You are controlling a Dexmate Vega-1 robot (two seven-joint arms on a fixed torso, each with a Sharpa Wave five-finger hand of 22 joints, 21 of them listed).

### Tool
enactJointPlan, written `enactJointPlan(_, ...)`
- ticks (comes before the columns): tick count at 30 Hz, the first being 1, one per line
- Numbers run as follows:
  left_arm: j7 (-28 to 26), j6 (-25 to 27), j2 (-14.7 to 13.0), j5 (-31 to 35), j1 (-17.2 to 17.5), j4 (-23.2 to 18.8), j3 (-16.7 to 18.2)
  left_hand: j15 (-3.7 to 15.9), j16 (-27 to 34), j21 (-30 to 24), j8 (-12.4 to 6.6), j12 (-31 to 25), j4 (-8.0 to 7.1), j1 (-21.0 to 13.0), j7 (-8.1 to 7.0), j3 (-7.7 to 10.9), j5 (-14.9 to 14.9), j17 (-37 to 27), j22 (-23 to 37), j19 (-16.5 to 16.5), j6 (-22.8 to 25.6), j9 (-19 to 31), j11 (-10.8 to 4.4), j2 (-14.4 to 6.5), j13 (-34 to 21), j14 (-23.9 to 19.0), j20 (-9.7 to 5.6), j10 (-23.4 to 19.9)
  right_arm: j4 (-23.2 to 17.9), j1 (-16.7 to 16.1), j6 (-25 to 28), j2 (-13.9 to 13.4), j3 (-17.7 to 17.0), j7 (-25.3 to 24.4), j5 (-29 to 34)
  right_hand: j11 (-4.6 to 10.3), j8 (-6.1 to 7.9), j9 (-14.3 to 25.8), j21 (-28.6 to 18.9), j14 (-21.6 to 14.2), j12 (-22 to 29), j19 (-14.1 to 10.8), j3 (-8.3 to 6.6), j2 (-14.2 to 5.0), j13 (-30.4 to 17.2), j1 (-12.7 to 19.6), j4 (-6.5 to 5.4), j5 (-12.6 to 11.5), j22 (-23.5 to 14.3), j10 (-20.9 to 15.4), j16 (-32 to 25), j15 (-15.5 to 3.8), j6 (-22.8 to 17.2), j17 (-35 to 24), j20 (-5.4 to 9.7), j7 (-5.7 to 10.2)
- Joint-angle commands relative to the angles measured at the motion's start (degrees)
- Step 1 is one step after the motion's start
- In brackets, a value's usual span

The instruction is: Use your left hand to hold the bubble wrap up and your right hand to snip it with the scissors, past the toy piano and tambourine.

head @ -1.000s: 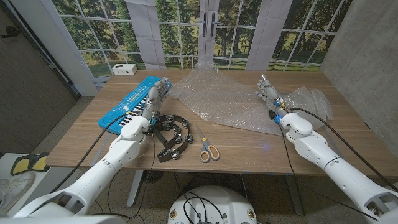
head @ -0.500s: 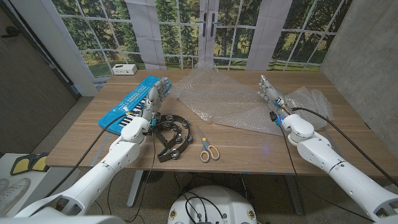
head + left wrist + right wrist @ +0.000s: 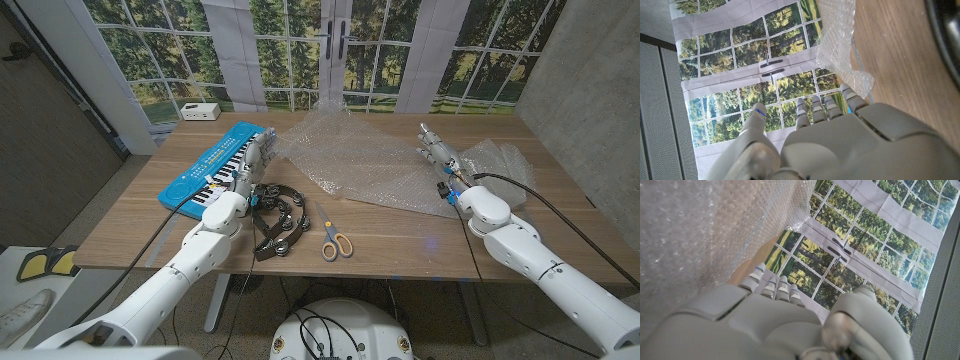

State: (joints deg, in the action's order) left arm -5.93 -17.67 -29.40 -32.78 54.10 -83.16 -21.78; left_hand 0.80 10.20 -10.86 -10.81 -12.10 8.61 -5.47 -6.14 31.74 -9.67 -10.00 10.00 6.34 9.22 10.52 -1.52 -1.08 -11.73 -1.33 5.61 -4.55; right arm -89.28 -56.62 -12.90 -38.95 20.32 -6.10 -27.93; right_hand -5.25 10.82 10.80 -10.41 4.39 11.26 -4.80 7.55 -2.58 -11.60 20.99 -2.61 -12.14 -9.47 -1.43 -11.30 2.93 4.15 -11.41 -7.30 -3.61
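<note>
Scissors [image 3: 335, 241] lie untouched near the front edge, right of the tambourine [image 3: 280, 222]. Left hand [image 3: 254, 157] hovers released beside the bubble wrap [image 3: 365, 160]; right hand [image 3: 438, 152] released over its right side.

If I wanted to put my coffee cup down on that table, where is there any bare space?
Bare wood lies along the near edge between the scissors and the right hand's arm. The left side is crowded: toy piano, tambourine, left hand. Bubble wrap covers the far middle.

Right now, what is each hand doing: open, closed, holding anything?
Left hand: open, holding nothing, beside the clear bubble wrap sheet.
Right hand: open, holding nothing.
</note>
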Motion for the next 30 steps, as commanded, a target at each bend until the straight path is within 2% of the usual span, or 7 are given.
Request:
enactJointPlan(1, -1.06, 0.18, 0.1, 0.73, 0.54, -1.63, -0.25, 0.02, -0.08, -0.14, -0.09, 0.08, -0.09, -0.75, 0.39, 0.33, -0.13, -0.15, 0.14, -0.38, 0.01, 0.19, 0.02, 0.06, 0.03, 0.3, -0.18, 0.27, -1.15, 0.25, 2.04, -1.16, 0.24, -2.27, 3.12, -0.15, 0.11, 0.22, -0.09, 0.68, 0.35, 0.22, 0.2, -0.38, -0.18, 0.45, 0.31, -0.01, -0.3, 0.29, 0.3, 0.27, 0.48, -0.22, 0.11, -0.54)
enactJointPlan(3, -1.35, -0.19, 0.54, 0.53, 0.56, -1.61, -0.1, 0.08, -0.07, -0.14, 0.01, 0.07, -0.09, -0.75, 0.36, 0.32, -0.12, -0.15, 0.14, -0.39, -0.23, 0.19, -0.06, 0.07, 0.04, 0.35, -0.21, 0.29, -2.1, 0.19, 3.32, -1.81, 0.43, -3.61, 4.72, -0.25, 0.11, 0.22, -0.13, 0.72, 0.36, 0.13, 0.2, -0.37, -0.19, 0.48, 0.34, 0.0, -0.3, 0.3, 0.3, 0.33, 0.53, -0.21, 0.06, -0.55)
enactJointPlan(8, -1.49, -0.33, 0.65, 0.65, 0.81, -1.46, -0.16, -0.05, -0.01, -0.15, -0.02, 0.03, -0.11, -0.76, 0.37, 0.3, -0.12, -0.15, 0.14, -0.43, -0.2, 0.19, 0.0, 0.05, 0.05, 0.38, -0.19, 0.23, -2.73, -1.05, 2.56, -2.2, 0.15, -4.28, 5.47, -0.38, 0.25, 0.23, -0.42, 0.72, 0.43, -0.51, 0.16, -0.37, -0.19, 0.62, 0.47, 0.01, -0.3, 0.19, 0.22, 0.38, 0.33, -0.18, 0.0, -0.78)
enactJointPlan(18, -1.27, 0.73, 0.83, 0.13, 0.38, -0.77, -0.35, 0.48, 0.1, -0.24, 0.02, -0.11, -0.15, -0.78, 0.37, 0.29, -0.12, -0.14, 0.15, -0.28, -0.37, 0.19, 0.16, 0.0, 0.07, 0.33, -0.39, -0.04, -2.39, -1.36, 0.83, -2.29, 0.62, -2.46, 5.67, -0.52, 0.46, 0.21, -0.61, 0.28, 0.59, -1.08, 0.07, -0.46, -0.19, 0.89, 0.67, 0.01, -0.29, -0.17, -0.02, 0.55, -0.13, -0.14, -0.35, -0.87)
enactJointPlan(24, -0.63, -0.13, 1.64, -0.2, -0.31, 0.86, -0.48, 0.48, 0.12, -0.23, -0.05, -0.16, -0.17, -0.78, 0.44, 0.28, -0.12, -0.14, 0.15, -0.31, -0.22, 0.19, 0.1, -0.02, 0.07, 0.35, -0.41, -0.12, -3.98, -1.9, 0.79, -2.58, 0.6, -2.32, 5.96, -0.72, 0.43, 0.2, -0.7, 0.14, 0.59, -1.42, 0.26, -0.2, -0.19, 0.64, 0.65, 0.08, -0.29, -0.16, -0.14, 0.57, -0.06, -0.18, -1.01, -0.83)
enactJointPlan(30, 0.27, -0.16, 0.95, -0.72, -0.07, 0.99, -0.16, 0.35, 0.11, -0.24, -0.05, -0.15, -0.19, -0.78, 0.43, 0.27, -0.12, -0.13, 0.15, -0.32, -0.22, 0.19, 0.11, -0.04, 0.08, 0.45, -0.45, -0.06, -6.3, -3.4, 1.6, -2.67, 0.06, -3.67, 5.91, -0.84, 0.44, 0.19, -0.79, 0.0, 0.61, -1.74, 0.41, -0.05, -0.2, 0.4, 0.59, 0.12, -0.3, -0.19, -0.24, 0.81, -0.08, -0.22, -1.24, -0.93)
